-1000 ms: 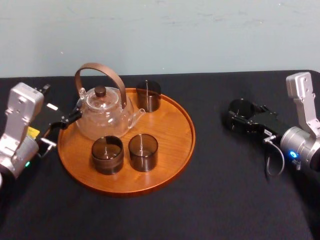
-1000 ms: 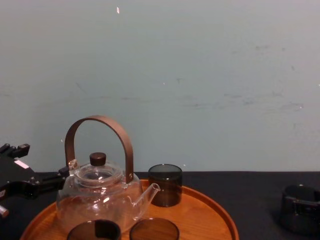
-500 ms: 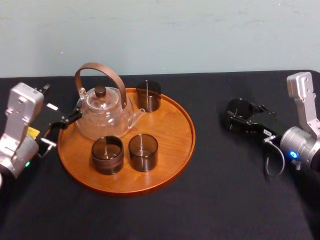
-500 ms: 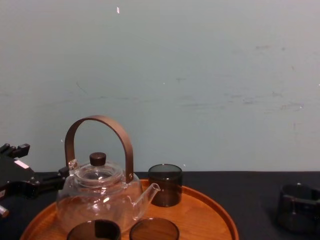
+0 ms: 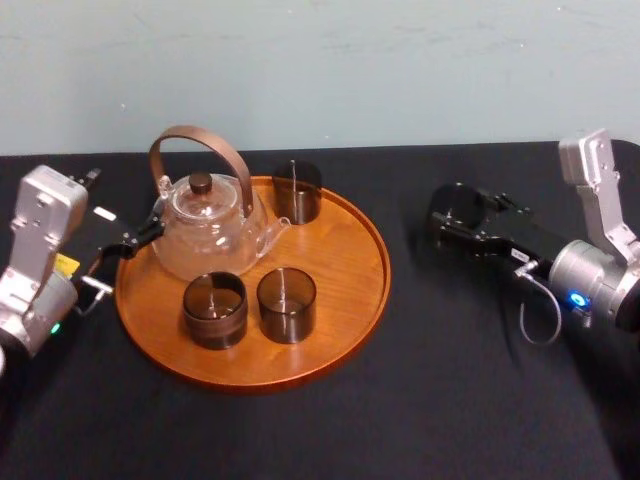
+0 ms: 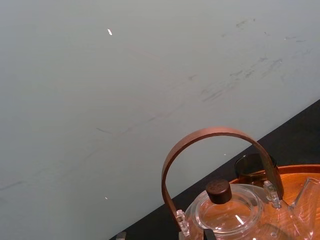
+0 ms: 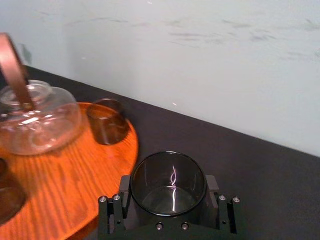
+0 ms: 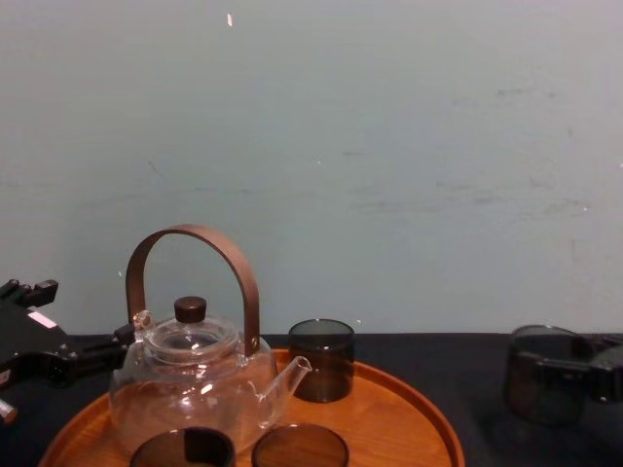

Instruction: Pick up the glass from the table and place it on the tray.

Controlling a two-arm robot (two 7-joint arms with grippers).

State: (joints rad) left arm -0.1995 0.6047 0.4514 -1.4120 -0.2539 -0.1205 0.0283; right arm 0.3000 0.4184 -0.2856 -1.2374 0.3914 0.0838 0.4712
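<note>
Currently right tool clamps glass upright, mouth up, right of tray; left tool idle beside teapot.

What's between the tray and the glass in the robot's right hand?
Just bare black table between tray and glass, seen in the head view.

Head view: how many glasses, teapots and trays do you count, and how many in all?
Dark glasses: 4 (three on the tray, one in the right gripper)
Glass teapot: 1
Wooden tray: 1
Total: 6
Left gripper parked beside the tray.
</note>
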